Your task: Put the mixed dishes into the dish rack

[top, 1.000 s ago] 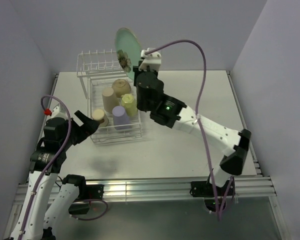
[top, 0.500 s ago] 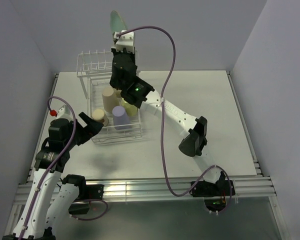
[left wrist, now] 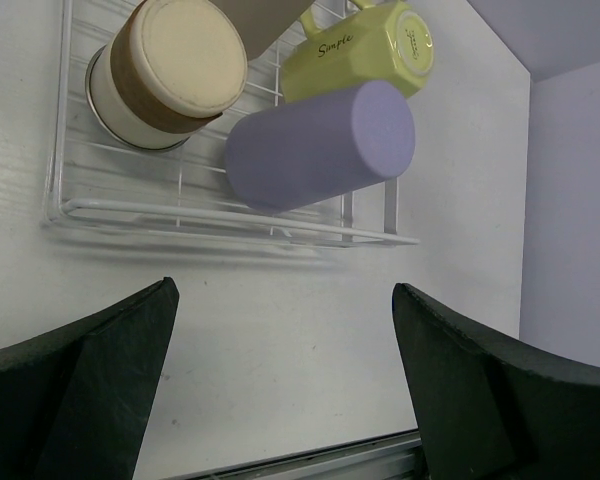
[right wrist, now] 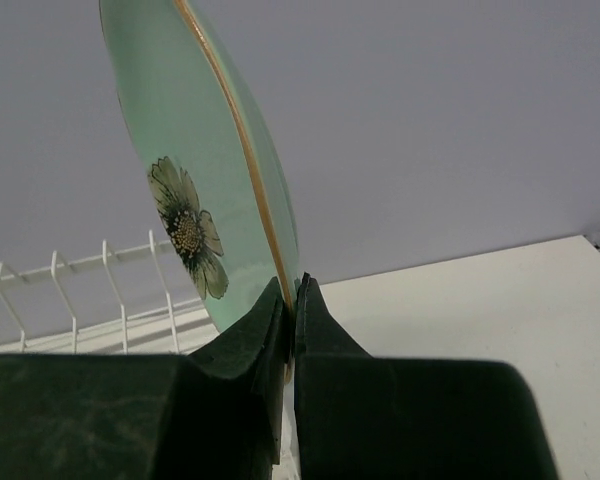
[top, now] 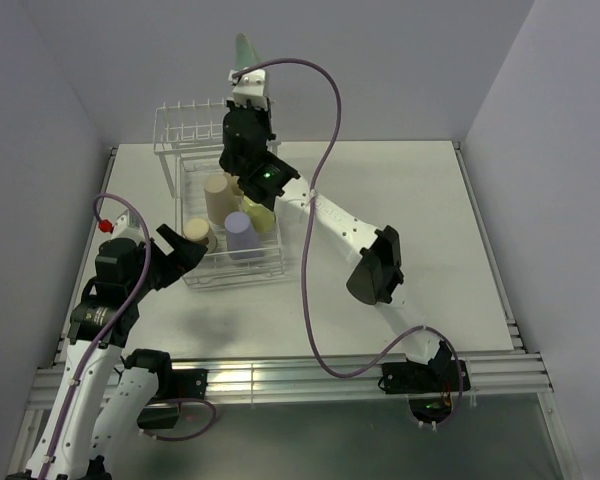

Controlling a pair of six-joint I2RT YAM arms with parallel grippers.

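**Plate into the prongs**

From above: mint-green plate (top: 245, 47) up on edge, high over the far end of dish rack (top: 192, 127), pinched at its lower rim by right gripper (top: 248, 75). Tan cup (top: 218, 198), lavender cup (top: 239, 236), yellow-green mug (top: 259, 210) and small metal cup (top: 197, 233) already in the tray. Best, by this look, to ease left over the prong row, line the rim up with one gap, lower straight and upright, and release only once seated.

From the left wrist: left gripper (left wrist: 282, 300) spread wide on nothing, above bare table just near of the rack's near rail.

From the right wrist: jaws clamped on the gold-lined rim. Glossy mint face, pale flower with golden centre; thin, slick, likely to pivot if nudged against a prong.
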